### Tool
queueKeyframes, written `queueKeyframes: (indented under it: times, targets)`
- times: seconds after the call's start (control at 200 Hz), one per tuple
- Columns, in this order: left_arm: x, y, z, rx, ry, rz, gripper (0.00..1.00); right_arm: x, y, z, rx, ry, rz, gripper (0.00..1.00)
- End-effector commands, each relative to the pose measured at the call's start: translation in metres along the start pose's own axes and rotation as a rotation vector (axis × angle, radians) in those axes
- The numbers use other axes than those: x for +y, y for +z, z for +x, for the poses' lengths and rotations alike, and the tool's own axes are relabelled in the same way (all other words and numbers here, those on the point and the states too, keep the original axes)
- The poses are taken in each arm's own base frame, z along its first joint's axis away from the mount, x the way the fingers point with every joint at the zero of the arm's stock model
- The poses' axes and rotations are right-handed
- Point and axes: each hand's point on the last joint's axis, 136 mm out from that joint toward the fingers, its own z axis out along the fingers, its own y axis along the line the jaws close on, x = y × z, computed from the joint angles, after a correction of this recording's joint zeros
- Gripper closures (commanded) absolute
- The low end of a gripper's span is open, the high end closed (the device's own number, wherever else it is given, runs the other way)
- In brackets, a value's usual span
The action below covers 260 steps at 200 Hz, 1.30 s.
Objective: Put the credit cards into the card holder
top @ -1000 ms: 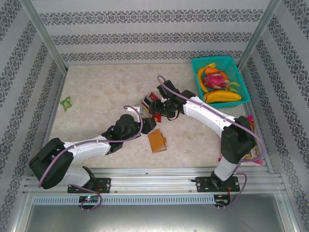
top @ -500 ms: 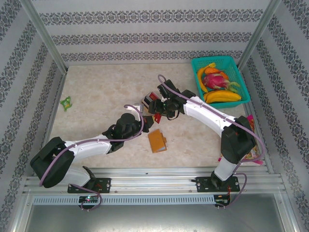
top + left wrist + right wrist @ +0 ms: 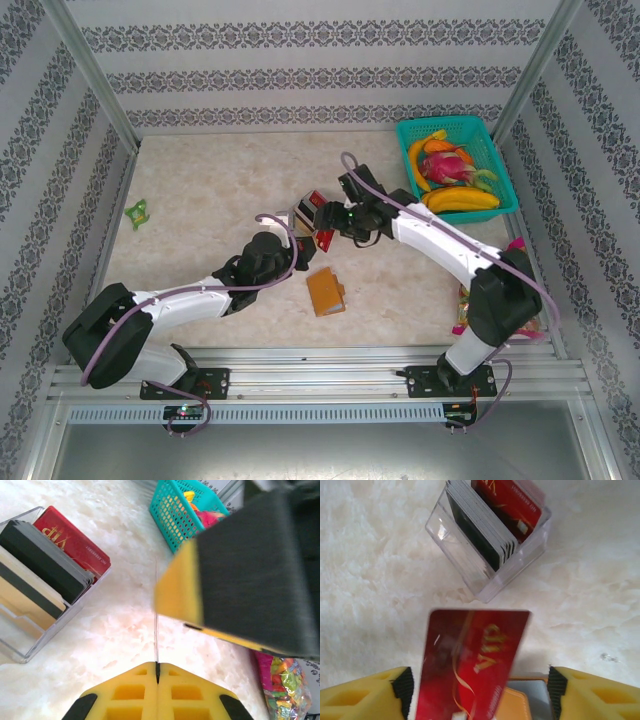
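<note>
A red credit card (image 3: 470, 665) is held tilted between my two grippers; in the left wrist view the card (image 3: 156, 610) appears edge-on as a thin line. My left gripper (image 3: 157, 666) is shut on its lower edge. My right gripper (image 3: 480, 692) is open, one pad close beside the card and the other well clear of it; one right finger (image 3: 250, 565) looms close above. The orange-tan card holder (image 3: 325, 291) lies on the table just below the card (image 3: 322, 240). More credit cards, red, black and tan, stand in a clear plastic box (image 3: 45, 610).
A teal basket (image 3: 455, 165) of fruit sits at the back right. Colourful snack packets (image 3: 285, 685) lie near the right arm's base. A small green item (image 3: 137, 211) lies at the far left. The clear box (image 3: 308, 212) stands just beyond the grippers.
My left gripper has shut on the red card. My right gripper has opened wider, let the card go, and drawn back slightly to the right.
</note>
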Motion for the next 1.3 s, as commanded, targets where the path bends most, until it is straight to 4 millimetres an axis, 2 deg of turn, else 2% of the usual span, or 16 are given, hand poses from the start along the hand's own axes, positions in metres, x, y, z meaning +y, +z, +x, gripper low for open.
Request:
queueKeyframes:
  times: [0.0, 0.11, 0.245, 0.34, 0.495, 0.674, 0.859, 0.924, 1.064, 1.119, 1.164, 1.199, 1.229, 1.274, 1.294]
  targets:
    - [0.004, -0.006, -0.01, -0.029, -0.054, -0.009, 1.0, -0.003, -0.024, -0.016, -0.104, 0.032, -0.054, 0.25]
    - [-0.005, -0.007, -0.019, -0.035, -0.118, 0.048, 1.0, -0.017, -0.015, -0.01, -0.082, 0.091, -0.12, 0.26]
    - [-0.014, -0.01, -0.031, -0.037, -0.223, 0.112, 1.0, -0.01, -0.006, -0.008, -0.057, 0.144, -0.275, 0.29]
    - [-0.017, -0.012, -0.038, -0.034, -0.313, 0.159, 1.0, 0.004, -0.011, -0.013, -0.057, 0.151, -0.382, 0.31]
    - [-0.021, -0.014, -0.054, -0.061, -0.445, 0.244, 1.0, 0.014, -0.012, -0.02, -0.047, 0.19, -0.513, 0.36]
    - [-0.028, -0.016, -0.066, -0.084, -0.517, 0.311, 1.0, 0.029, -0.018, -0.028, -0.05, 0.215, -0.637, 0.42]
    - [-0.032, -0.015, -0.068, -0.078, -0.555, 0.339, 1.0, 0.04, -0.024, -0.033, -0.047, 0.216, -0.707, 0.62]
    - [-0.03, -0.016, -0.068, -0.08, -0.571, 0.34, 1.0, 0.038, -0.025, -0.034, -0.053, 0.217, -0.707, 0.65]
    - [-0.027, -0.016, -0.068, -0.085, -0.587, 0.328, 1.0, 0.034, -0.028, -0.032, -0.055, 0.216, -0.709, 0.79]
    - [-0.024, -0.016, -0.067, -0.083, -0.587, 0.31, 1.0, 0.034, -0.032, -0.031, -0.058, 0.208, -0.707, 0.8]
    - [-0.021, -0.015, -0.064, -0.073, -0.585, 0.29, 1.0, 0.033, -0.035, -0.03, -0.059, 0.192, -0.7, 0.89]
    - [-0.019, -0.014, -0.061, -0.065, -0.583, 0.274, 1.0, 0.031, -0.038, -0.028, -0.062, 0.178, -0.691, 0.9]
    - [-0.015, -0.013, -0.057, -0.054, -0.587, 0.254, 0.92, 0.029, -0.039, -0.026, -0.059, 0.169, -0.673, 0.91]
    - [-0.013, -0.013, -0.054, -0.038, -0.586, 0.234, 0.81, 0.025, -0.043, -0.022, -0.066, 0.146, -0.645, 0.98]
    - [-0.012, -0.013, -0.051, -0.027, -0.58, 0.225, 0.72, 0.021, -0.044, -0.02, -0.067, 0.134, -0.626, 0.99]
